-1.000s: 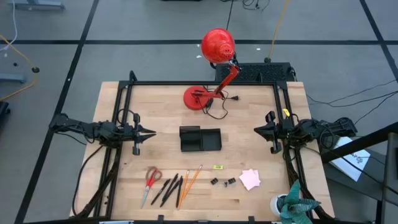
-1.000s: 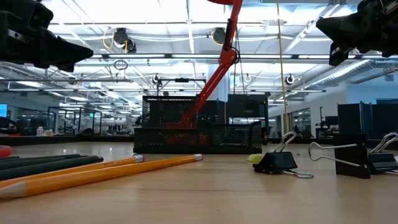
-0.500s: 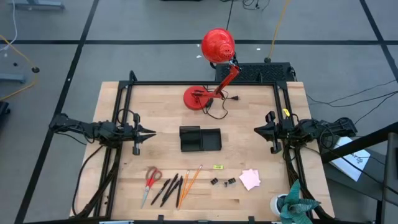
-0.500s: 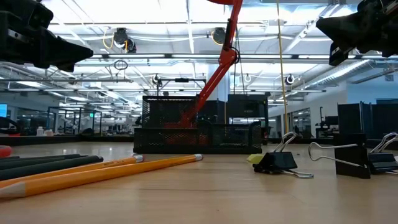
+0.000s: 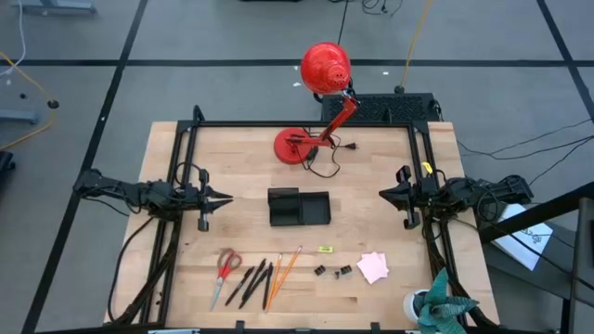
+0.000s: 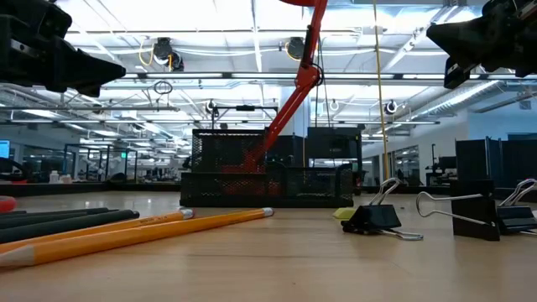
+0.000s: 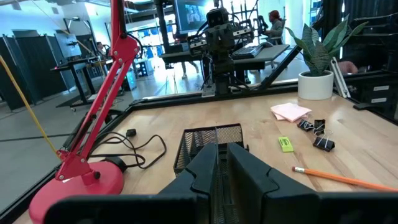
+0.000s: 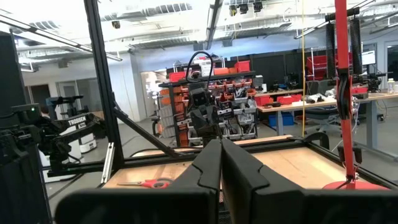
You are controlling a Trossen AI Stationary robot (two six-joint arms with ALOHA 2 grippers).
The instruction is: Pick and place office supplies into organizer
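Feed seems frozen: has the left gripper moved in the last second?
No. The left gripper holds the same spot left of the organizer.

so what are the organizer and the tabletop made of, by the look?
Organizer: black wire mesh, probably metal, matte; the grid pattern shows through its walls. Tabletop: light wood, butcher-block style; parallel glued strips and grain are visible, with a smooth, probably sealed finish.
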